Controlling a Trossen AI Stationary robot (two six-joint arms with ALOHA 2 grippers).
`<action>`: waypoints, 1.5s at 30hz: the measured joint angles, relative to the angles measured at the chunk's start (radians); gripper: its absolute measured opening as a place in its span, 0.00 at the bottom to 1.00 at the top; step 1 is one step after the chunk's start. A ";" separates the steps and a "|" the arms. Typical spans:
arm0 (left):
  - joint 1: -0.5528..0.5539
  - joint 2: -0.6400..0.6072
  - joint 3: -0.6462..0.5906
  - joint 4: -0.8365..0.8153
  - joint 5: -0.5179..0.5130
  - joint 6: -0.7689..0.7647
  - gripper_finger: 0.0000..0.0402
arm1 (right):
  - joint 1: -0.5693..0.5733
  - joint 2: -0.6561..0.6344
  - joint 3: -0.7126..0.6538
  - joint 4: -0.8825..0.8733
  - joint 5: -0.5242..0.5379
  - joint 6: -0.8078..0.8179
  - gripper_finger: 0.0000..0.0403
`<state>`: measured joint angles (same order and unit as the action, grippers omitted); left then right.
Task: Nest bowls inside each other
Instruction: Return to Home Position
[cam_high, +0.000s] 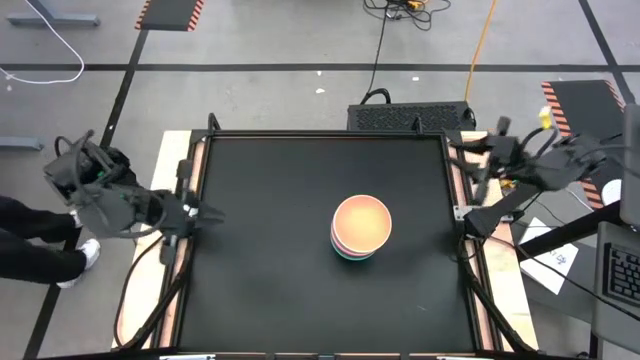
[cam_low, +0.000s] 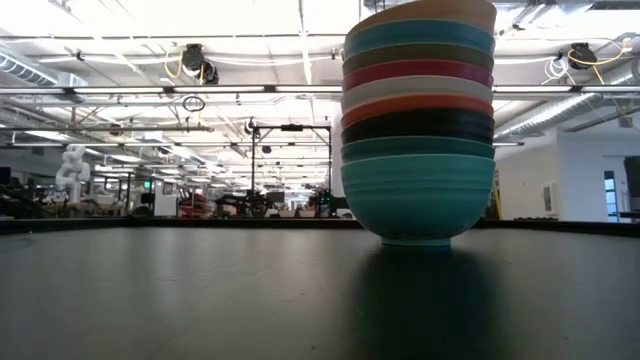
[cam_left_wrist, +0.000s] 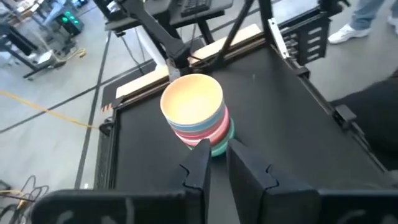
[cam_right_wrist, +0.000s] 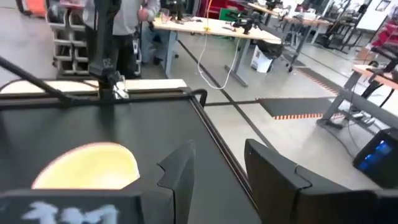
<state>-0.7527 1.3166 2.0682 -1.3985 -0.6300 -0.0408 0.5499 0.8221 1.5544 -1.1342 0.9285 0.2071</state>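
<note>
The bowls (cam_high: 360, 228) stand nested in one stack right of the table's middle, a peach-orange bowl (cam_left_wrist: 191, 102) on top. The low view shows the stack's rims (cam_low: 418, 110) in several colours, and the lowest, turquoise bowl rests with its foot (cam_low: 415, 240) on the black table top. My left gripper (cam_high: 205, 213) is at the table's left edge, pointing toward the stack; its fingers (cam_left_wrist: 217, 163) stand a narrow gap apart with nothing between them. At the table's far right corner my right gripper (cam_high: 462, 152) is open and holds nothing (cam_right_wrist: 217, 168).
A raised frame (cam_high: 330, 135) runs around the black table top. A person's dark leg and white shoe (cam_high: 85, 255) are on the floor left of the table. Papers (cam_high: 555, 255) lie beside its right edge. Bare table top (cam_high: 260, 280) surrounds the stack.
</note>
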 joint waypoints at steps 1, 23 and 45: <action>-0.012 -0.003 0.000 -0.012 -0.003 -0.009 0.14 | 0.000 -0.018 0.001 -0.037 0.003 0.013 0.32; -0.250 -0.112 -0.001 -0.172 -0.346 -0.224 0.14 | 0.000 -0.316 -0.242 -0.059 0.072 0.069 0.32; -0.051 -0.675 -0.418 -0.173 -0.409 -0.156 0.14 | -0.054 -0.417 -0.242 -0.131 0.039 0.113 0.32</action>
<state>-0.8035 0.6412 1.6500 -1.5715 -1.0394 -0.1973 0.4963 0.4053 1.3121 -1.2656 0.9674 0.3204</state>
